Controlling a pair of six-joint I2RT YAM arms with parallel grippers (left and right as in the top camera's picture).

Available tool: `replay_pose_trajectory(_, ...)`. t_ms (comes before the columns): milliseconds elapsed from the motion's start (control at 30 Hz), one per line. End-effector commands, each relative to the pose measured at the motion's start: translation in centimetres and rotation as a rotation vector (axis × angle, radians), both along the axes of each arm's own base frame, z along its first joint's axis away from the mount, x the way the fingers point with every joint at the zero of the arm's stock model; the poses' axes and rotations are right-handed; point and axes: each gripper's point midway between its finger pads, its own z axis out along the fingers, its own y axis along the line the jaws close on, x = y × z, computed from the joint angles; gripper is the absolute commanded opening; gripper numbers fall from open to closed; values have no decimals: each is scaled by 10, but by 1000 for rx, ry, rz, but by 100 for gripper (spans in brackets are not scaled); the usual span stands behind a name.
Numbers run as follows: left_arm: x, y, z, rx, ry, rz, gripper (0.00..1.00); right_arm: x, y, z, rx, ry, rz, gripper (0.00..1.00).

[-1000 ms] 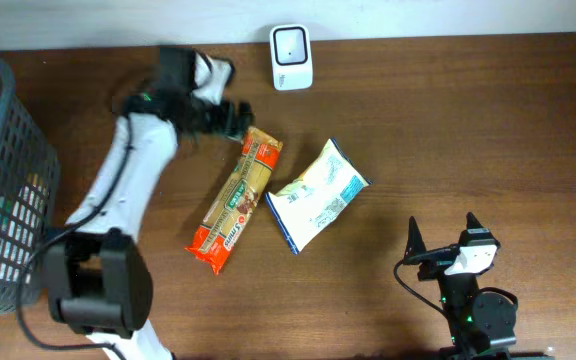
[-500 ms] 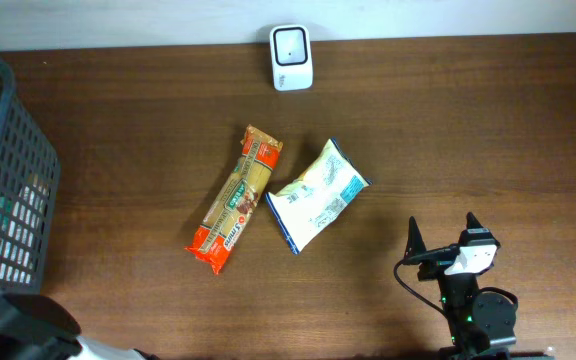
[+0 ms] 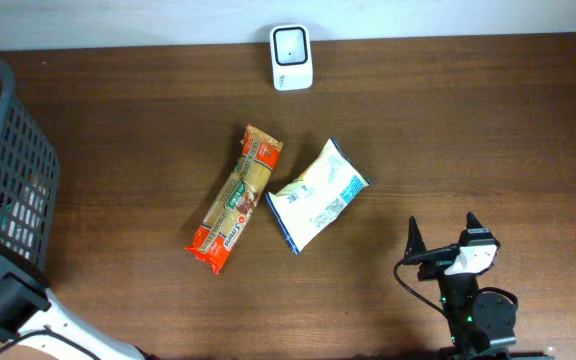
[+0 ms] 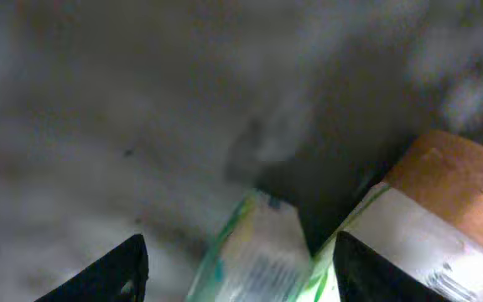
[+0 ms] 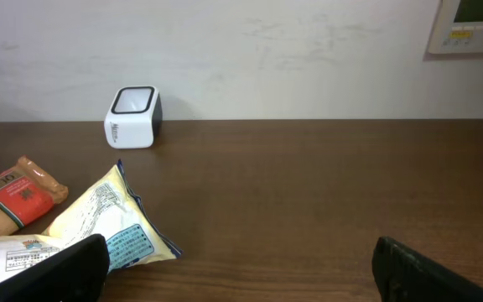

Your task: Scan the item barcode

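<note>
Down at the near right of the table (image 3: 528,120): right gripper (image 3: 441,220). Stands spread wide, grips nothing, sits well apart from every packet.

Over at the far left, caught by its own wrist camera and badly blurred: left gripper (image 4: 240,256). Shows two dark fingers (image 4: 124,268) held apart, with nothing clamped between them. Hangs above two boxes lying side by side: one green-and-white carton (image 4: 258,243) and one brown-and-white box (image 4: 426,201).

Outward across the tabletop, counted: two packets, one scanner, one basket.

Pasta packet (image 3: 236,198): lies flat, left of centre. Runs its long axis on a diagonal, with the red end toward the near left and the tan end toward the far right, pointing roughly at the scanner.

White-and-blue pouch (image 3: 316,195): lies flat just right of the pasta packet. Runs its long axis on a shallower diagonal, near left to far right. Rests one corner against the pasta packet's side.

Scanner (image 3: 291,57): stands small and white at the far edge by the wall, well apart from both packets.

Basket (image 3: 13,170): dark mesh, at the left edge, with boxes dimly visible through the wall.
</note>
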Motion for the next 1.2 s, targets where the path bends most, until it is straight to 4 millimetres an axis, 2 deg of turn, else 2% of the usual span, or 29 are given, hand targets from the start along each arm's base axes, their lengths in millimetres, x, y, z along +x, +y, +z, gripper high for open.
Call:
replay_pose_trajectory(0,2,-8,-17,-55,0,-25,41,0,-2,-3,-5,4,-7,99)
replay_pose_trajectory(100,2,-8,-17,-55,-1,-25,16,0,-2,-3,-5,4,-7,99)
replay_pose_trajectory(133,2,-8,-17,-54,-1,-25,0,0,-2,-3,-5,4,-7,99)
replay_pose_trajectory(200,6,-5,-7,-40,-20,-12,0,0,-2,-3,-5,4,-7,99)
replay_pose_trajectory(233,9,-1,8,-21,-43,0,0,0,-2,-3,-5,4,-7,99)
replay_pose_trajectory(300,19,9,62,51,-135,35,0,0,-2,-3,-5,4,-7,99)
replay_pose_trajectory(333,25,12,101,101,-202,33,0,0,-2,-3,-5,4,-7,99)
replay_pose_trajectory(367,30,11,166,171,-332,61,0,0,-2,-3,-5,4,-7,99)
replay_pose_trajectory(400,33,-4,217,203,-444,21,0,0,-2,-3,-5,4,-7,99)
replay_pose_trajectory(433,32,-25,262,237,-538,-25,0,0,-2,-3,-5,4,-7,99)
replay_pose_trajectory(467,28,-47,293,262,-594,-62,0,0,-2,-3,-5,4,-7,99)
replay_pose_trajectory(500,24,-67,312,272,-624,-92,0,0,-2,-3,-5,4,-7,99)
replay_pose_trajectory(533,18,-113,334,261,-645,-160,0,0,-2,-3,-5,4,-7,99)
replay_pose_trajectory(567,18,-155,335,214,-631,-235,0,0,-2,-3,-5,4,-7,99)
replay_pose_trajectory(633,24,-215,308,79,-538,-290,0,0,-2,-3,-5,4,-7,99)
replay_pose_trajectory(667,29,-235,289,29,-490,-308,0,0,-2,-3,-5,4,-7,99)
replay_pose_trajectory(700,36,-264,259,-36,-419,-340,0,0,-2,-3,-5,4,-7,99)
replay_pose_trajectory(833,43,-327,131,-112,-127,-378,0,0,-2,-3,-5,4,-7,99)
replay_pose_trajectory(867,44,-339,96,-118,-70,-399,0,0,-2,-3,-5,4,-7,99)
replay_pose_trajectory(933,45,-348,33,-75,11,-391,0,0,-2,-3,-5,4,-7,99)
replay_pose_trajectory(967,43,-355,8,-82,46,-404,0,0,-2,-3,-5,4,-7,99)
replay_pose_trajectory(1033,37,-362,-24,-95,118,-396,0,0,-2,-3,-5,4,-7,99)
replay_pose_trajectory(1067,36,-365,-35,-99,142,-401,8,0,-2,-3,-5,4,-7,99)
replay_pose_trajectory(1100,37,-367,-41,-99,149,-406,32,0,-2,-3,-5,4,-7,99)
replay_pose_trajectory(1133,39,-368,-41,-98,143,-409,61,0,-2,-3,-5,4,-7,99)
replay_pose_trajectory(1167,44,-369,-38,-96,125,-411,82,0,-2,-3,-5,4,-7,99)
